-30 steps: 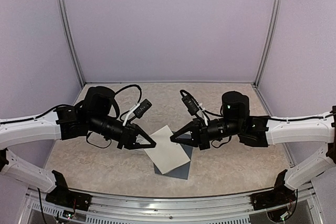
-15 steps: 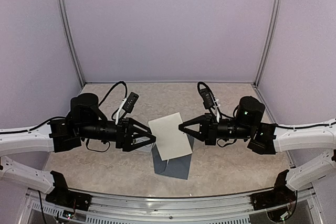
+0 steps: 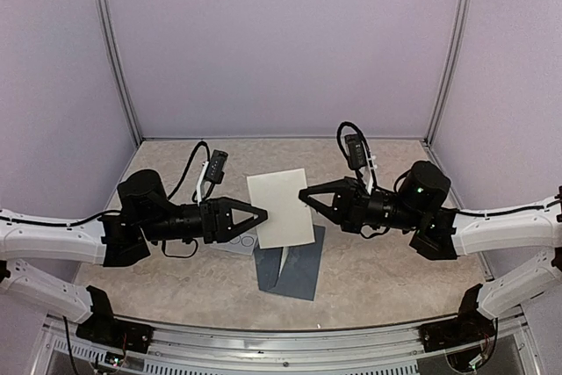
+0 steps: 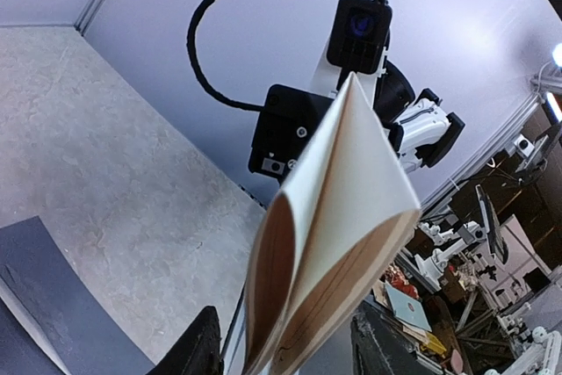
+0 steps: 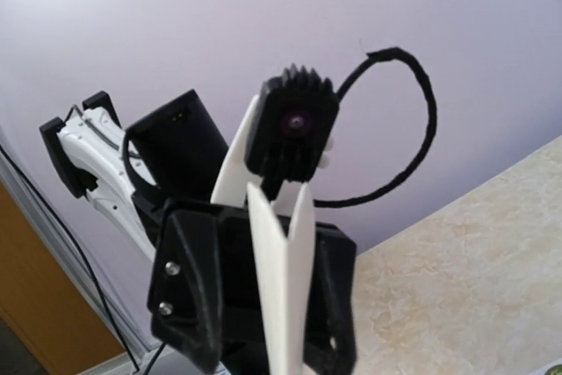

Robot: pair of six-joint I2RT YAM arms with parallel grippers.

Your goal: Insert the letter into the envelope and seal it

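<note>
While the marbled beige table [image 3: 386, 270] lies between lilac walls [image 3: 281, 41], my right gripper [image 3: 302, 193] pinches the folded cream letter [image 3: 279, 208] mid-frame, my left gripper [image 3: 264, 213] half open astride it; the slate envelope [image 3: 303, 270] lies flat, lower centre.

A robotics lab: two robot arms [image 3: 53, 239] are bolted to a metal rail [image 3: 281, 340] at the edge of a desk [image 3: 386, 278]. Plain lilac panels [image 3: 281, 41] on aluminium posts [image 3: 112, 59] box it in. Outside stand cluttered benches [image 4: 457, 287] with other machines.

Left gripper [image 3: 261, 221] black; arm [image 3: 53, 239] white (cable [image 3: 190, 162] looped).
</note>
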